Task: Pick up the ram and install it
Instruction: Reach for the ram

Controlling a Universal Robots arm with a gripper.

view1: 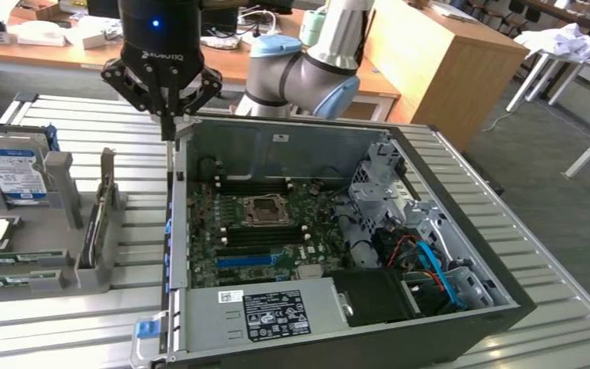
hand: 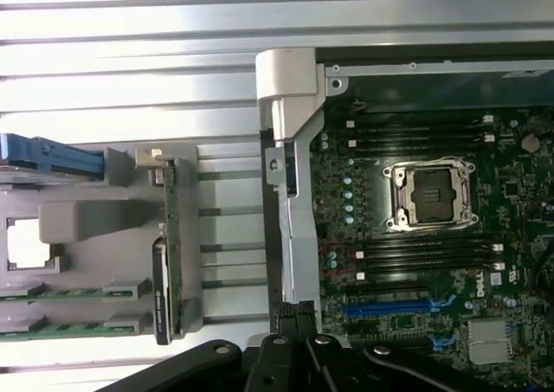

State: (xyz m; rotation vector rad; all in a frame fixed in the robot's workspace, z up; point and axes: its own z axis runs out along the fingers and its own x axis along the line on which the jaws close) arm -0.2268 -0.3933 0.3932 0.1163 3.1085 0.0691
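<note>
ram stands in grey holder — well apart from the hand, closed on nothing.

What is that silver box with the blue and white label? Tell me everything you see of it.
It's a hard drive: a boxy silver metal case with a blue-and-white label, standing on end in a grey holder on the exterior view's left, beside the open computer. The claw is apart from it.

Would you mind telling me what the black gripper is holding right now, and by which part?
Nothing, it seems: the black gripper is shut with nothing between its fingertips, while the long green ram stick stands in the grey plastic holder.
</note>
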